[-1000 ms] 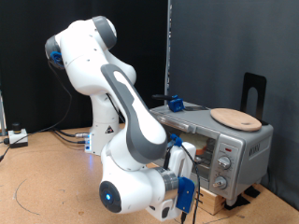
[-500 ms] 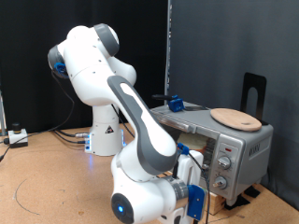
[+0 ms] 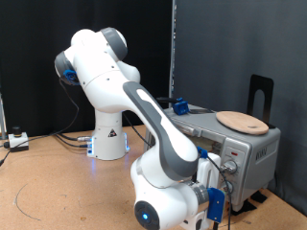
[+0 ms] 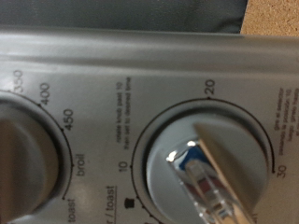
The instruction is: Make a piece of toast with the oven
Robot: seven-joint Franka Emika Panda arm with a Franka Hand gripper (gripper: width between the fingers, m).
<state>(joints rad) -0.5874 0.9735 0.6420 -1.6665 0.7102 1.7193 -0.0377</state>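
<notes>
We see the gripper [image 3: 223, 178], its fingers fully open, at the knob panel of the oven [image 3: 251, 151] near the desk's right edge, the wrist view filled by a timer knob [image 4: 210, 154], a wooden plate [image 3: 242, 121] on top.

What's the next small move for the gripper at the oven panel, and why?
Probably a slight push inward to seat on the timer knob before any twist. The wrist view shows that knob's shiny raised grip running across its face, with marks 10, 20 and 30 around it. The exterior view puts the gripper at the oven knob panel. A grasp isn't confirmed.
</notes>
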